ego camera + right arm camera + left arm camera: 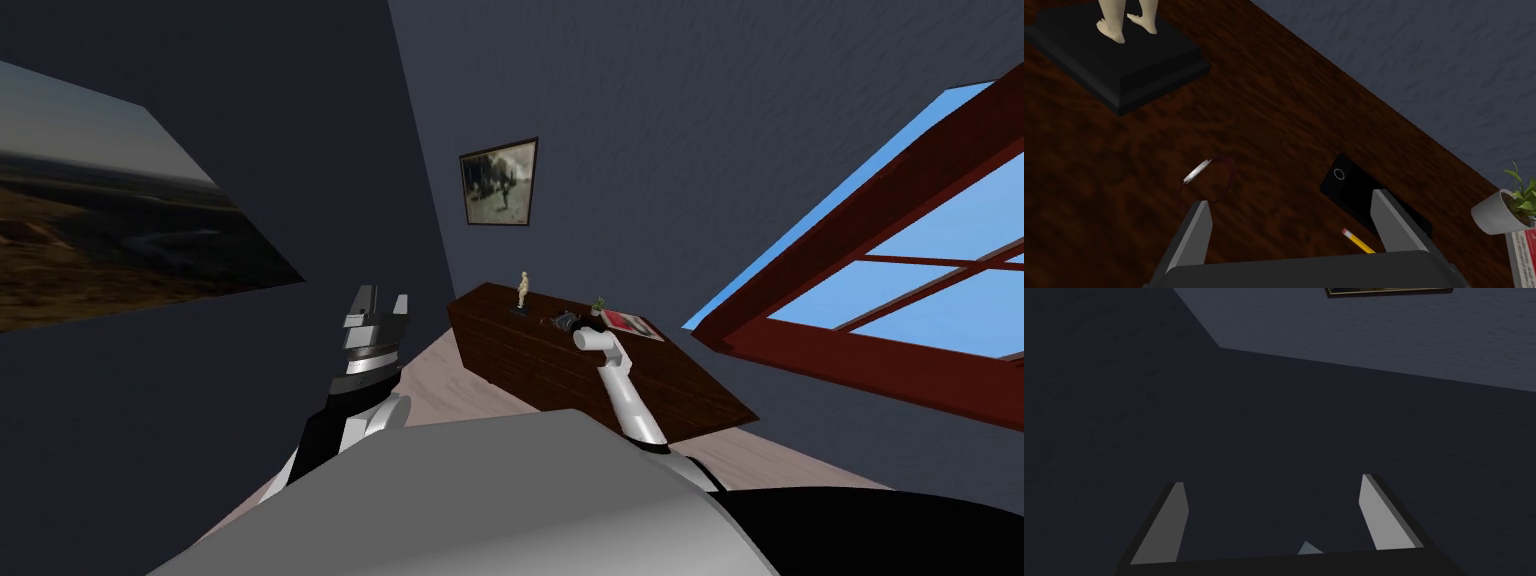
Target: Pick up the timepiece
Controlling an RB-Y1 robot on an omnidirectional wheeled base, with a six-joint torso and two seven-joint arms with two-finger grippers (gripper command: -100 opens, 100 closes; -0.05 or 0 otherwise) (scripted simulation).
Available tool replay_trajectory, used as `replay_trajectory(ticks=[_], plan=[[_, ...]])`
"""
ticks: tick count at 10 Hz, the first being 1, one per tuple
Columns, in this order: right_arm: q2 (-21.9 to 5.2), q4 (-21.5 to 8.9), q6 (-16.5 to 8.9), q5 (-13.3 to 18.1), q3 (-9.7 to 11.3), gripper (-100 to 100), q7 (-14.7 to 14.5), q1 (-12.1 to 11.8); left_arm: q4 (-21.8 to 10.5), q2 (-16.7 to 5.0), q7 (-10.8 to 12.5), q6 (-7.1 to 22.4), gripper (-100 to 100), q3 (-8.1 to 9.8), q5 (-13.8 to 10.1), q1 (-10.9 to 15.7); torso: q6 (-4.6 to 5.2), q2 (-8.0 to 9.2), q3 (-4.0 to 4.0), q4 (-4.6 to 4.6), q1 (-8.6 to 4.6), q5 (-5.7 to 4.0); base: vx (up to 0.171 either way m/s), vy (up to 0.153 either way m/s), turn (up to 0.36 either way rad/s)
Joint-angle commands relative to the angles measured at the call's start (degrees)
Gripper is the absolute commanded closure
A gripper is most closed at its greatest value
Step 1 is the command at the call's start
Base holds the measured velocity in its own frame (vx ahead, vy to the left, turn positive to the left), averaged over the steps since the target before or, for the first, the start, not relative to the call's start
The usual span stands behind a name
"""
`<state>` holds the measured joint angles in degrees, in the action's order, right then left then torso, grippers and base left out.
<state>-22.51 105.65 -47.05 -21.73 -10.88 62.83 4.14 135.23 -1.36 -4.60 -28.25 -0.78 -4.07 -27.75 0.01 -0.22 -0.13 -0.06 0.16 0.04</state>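
A wristwatch (1205, 179) with a dark red strap and a small silver face lies on the dark wooden dresser top (1124, 150). My right gripper (1291, 210) hovers just above it, open, with the watch just beyond the tip of one finger (1196, 235) and nothing between the fingers. In the head view the right arm reaches over the dresser (520, 350) and its gripper (566, 322) sits near the middle of the top. My left gripper (378, 302) is raised to the left of the dresser, open and empty; its fingers (1166, 525) face a dark wall.
A pale figurine on a black base (1119, 55) stands beyond the watch. A black phone (1354, 192) and a yellow pencil (1358, 241) lie by the other finger. A small potted plant (1506, 207) and a red-edged book (630, 323) sit further along. The wall runs behind the dresser.
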Motion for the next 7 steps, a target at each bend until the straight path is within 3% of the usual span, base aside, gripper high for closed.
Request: replay_trajectory(ticks=[1, 2, 3, 4, 7], plan=[[-0.62, -1.04, -2.86, -0.76, -0.2, -100, 2.36, 1.02, 0.0, 0.0, 0.0, 0.0, 0, 0.0, 0.0, 0.0, 0.0, 0.0, 0.0, 0.0, 0.0, 0.0, 0.049, 0.063, -0.034], [-0.62, -1.04, -3.42, -0.76, -0.2, -100, 2.36, 1.02, 0.0, 0.0, 0.0, 0.0, 0, 0.0, 0.0, 0.0, 0.0, 0.01, 0.0, 0.0, 0.03, 0.01, 0.021, 0.032, 0.001], [-1.64, -3.46, -5.58, -1.99, -0.42, -100, 5.01, 3.13, 0.0, 0.0, 0.0, 0.0, 0, 0.0, 0.0, 0.01, -0.01, 0.1, 0.05, 0.01, -0.05, 0.0, 0.034, 0.036, -0.057], [-1.64, -3.46, -6.96, -1.99, -0.42, -100, 5.43, 3.13, 0.0, 0.0, 0.0, 0.0, 0, 0.0, 0.0, 0.0, 0.0, 0.07, 0.04, 0.01, -0.06, -0.01, 0.036, 0.04, -0.045], [-3.63, -8.4, -11.77, -4.34, -0.72, -100, 10.47, 7.31, 0.0, 0.0, 0.0, 0.0, 0, 0.0, 0.0, 0.0, -0.01, 0.0, 0.0, -0.01, 0.02, 0.01, 0.055, 0.056, -0.057]])
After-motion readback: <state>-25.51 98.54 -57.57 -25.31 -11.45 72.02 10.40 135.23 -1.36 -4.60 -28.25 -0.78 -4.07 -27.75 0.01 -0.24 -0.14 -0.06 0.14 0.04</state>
